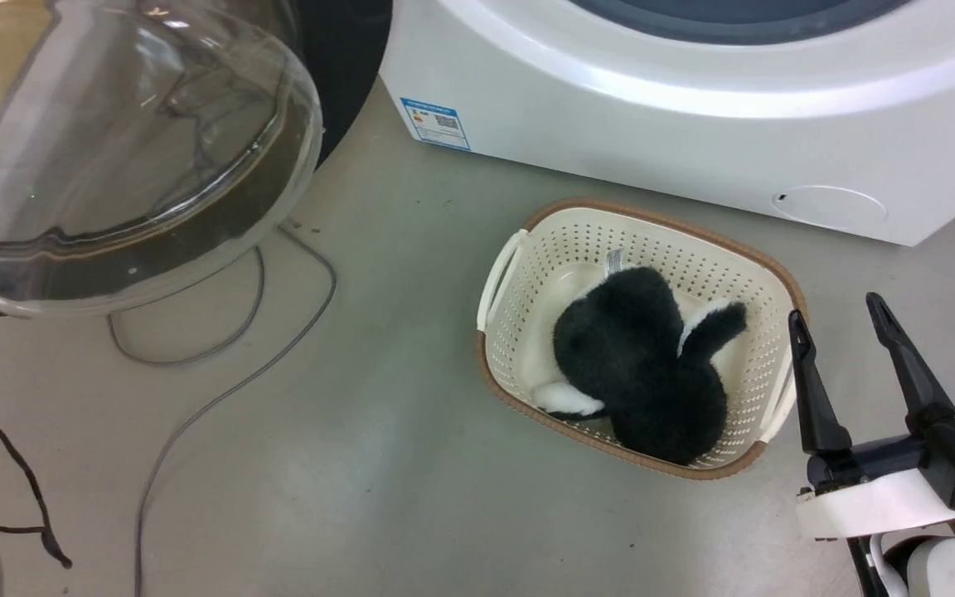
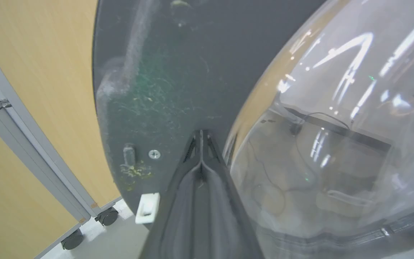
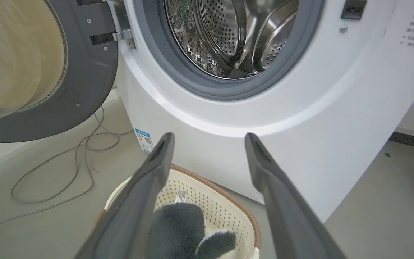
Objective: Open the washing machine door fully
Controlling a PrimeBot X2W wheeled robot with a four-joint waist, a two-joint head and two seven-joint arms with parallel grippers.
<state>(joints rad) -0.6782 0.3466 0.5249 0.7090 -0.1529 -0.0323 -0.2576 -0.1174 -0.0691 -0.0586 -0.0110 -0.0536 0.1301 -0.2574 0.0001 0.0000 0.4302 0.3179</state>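
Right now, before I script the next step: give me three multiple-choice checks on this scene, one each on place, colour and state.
1. Where is the plush toy? A on a shelf; B in the basket; C on a chair.
2. The basket's rim colour? A brown; B blue; C red.
3. The washing machine door is: A shut; B open, swung aside; C off its hinge.

1 B: the perforated basket walls surround it.
2 A: a brown band tops the cream walls.
3 B: the steel drum is exposed, with the door hanging at the side.
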